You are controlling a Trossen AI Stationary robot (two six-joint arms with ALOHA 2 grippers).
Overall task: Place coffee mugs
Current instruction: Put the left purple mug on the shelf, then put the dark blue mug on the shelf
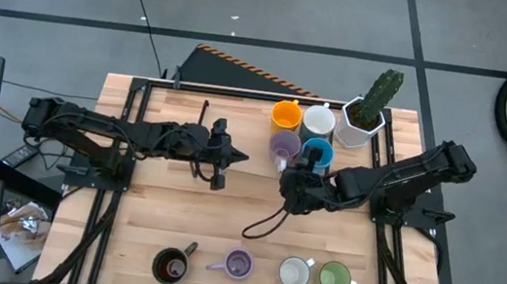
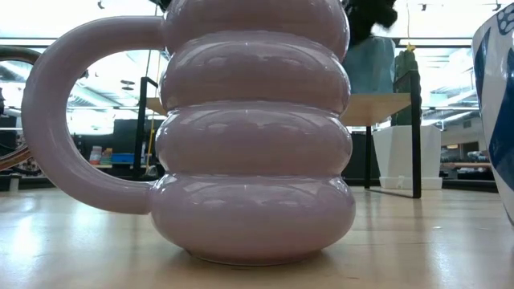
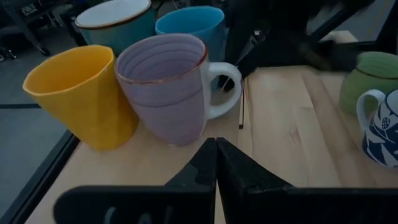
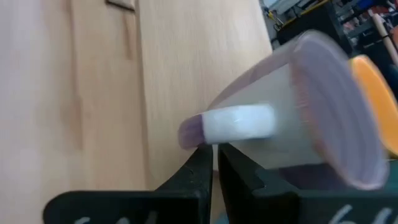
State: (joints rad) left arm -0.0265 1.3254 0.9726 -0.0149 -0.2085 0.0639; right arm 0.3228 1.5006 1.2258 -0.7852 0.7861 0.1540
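Mugs are standing in two groups: on a raised shelf, a back cluster of the orange mug point(image 1: 285, 115), a white mug point(image 1: 318, 122), the blue mug point(image 1: 317, 153) and a lavender mug point(image 1: 284, 146), and, on the table, a front row of the dark brown mug point(image 1: 171, 266), a ribbed lavender mug point(image 1: 237, 264), a second white mug point(image 1: 294, 273) and the green mug point(image 1: 335, 277). Judging by this layout, the step in hand is the setting of the back lavender mug in its place on the shelf. The right gripper point(image 1: 289, 188) is sitting just in front of the back cluster, and in the right wrist view its fingers point(image 4: 198, 171) are lying nearly together directly under that mug's white handle point(image 4: 239, 124); whether they are pinching the handle or merely touching it cannot be told, so no grasp is being credited. The next move is likely calling for the fingers to come free of the handle, then draw back clear of the orange and blue neighbours, which are standing close enough to be knocked. The left gripper point(image 1: 218, 169) is waiting clenched and empty over mid-table, well apart from every mug. The cactus pot point(image 1: 364, 122) is standing beside the back cluster and is not being handled.
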